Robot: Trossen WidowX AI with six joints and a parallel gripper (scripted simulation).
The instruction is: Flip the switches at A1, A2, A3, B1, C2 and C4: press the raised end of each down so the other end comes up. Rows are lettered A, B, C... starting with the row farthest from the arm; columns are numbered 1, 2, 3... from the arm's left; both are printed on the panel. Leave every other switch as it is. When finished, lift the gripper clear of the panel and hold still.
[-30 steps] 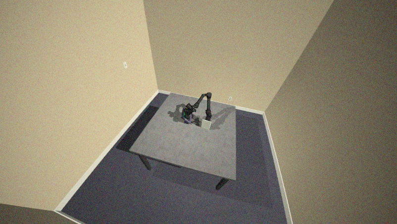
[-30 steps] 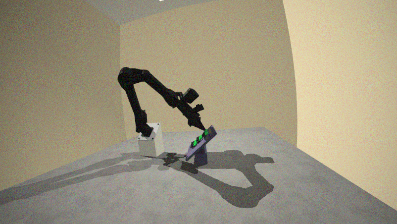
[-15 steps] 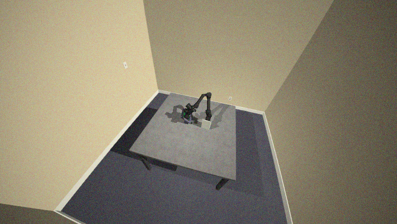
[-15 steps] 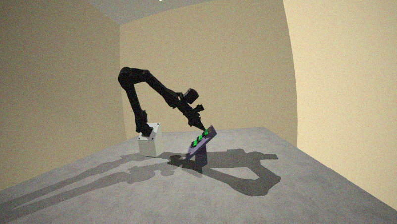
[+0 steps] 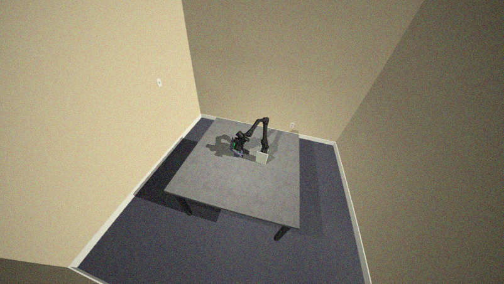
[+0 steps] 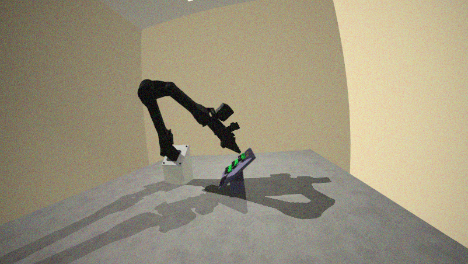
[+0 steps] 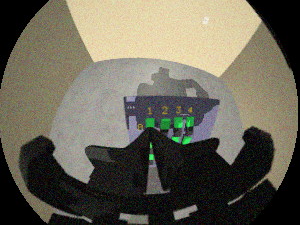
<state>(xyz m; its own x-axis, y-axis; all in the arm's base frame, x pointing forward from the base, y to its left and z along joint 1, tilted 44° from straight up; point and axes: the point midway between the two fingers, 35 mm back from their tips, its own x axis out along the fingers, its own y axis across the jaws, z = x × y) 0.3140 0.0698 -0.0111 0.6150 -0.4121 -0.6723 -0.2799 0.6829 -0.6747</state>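
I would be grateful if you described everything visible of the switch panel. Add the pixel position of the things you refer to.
The switch panel [image 6: 246,166] [image 7: 131,120] is a flat purple-grey board, tilted on a dark stand on the grey table. Yellow numbers 1 to 4 head columns of green-and-black switches. The gripper hides part of it; whether the fingertips touch it, I cannot tell.

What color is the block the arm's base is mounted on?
Off-white; the mounting block shows best in the exterior view.
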